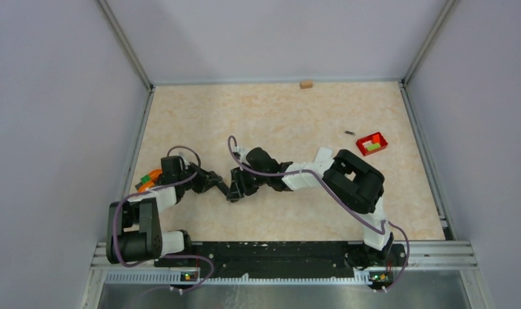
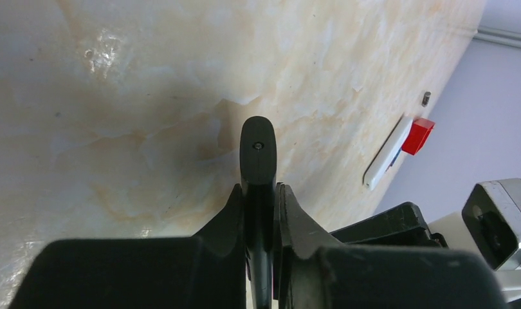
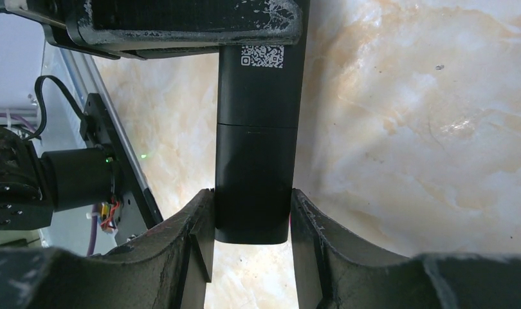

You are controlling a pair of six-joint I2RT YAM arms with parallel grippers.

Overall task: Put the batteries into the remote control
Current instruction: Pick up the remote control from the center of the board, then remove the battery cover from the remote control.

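Both grippers hold one black remote [image 3: 255,161] between them, low over the table, left of centre. It has a QR label on its back. My right gripper [image 3: 251,219] is shut on the remote's near end across its width. My left gripper [image 2: 261,193] is shut on the remote [image 2: 258,151] across its thickness. In the top view the two grippers, left [image 1: 227,188] and right [image 1: 244,182], meet around the remote, which is mostly hidden there. One dark battery [image 1: 349,132] lies on the table at the right, also in the left wrist view [image 2: 426,98]. No other batteries show.
A small red tray [image 1: 372,143] with yellow-green blocks sits right of the battery. A white oblong thing [image 2: 388,151] lies near it, partly under the right arm [image 1: 323,154]. A small tan block [image 1: 305,84] lies at the back edge. Metal rails border the table.
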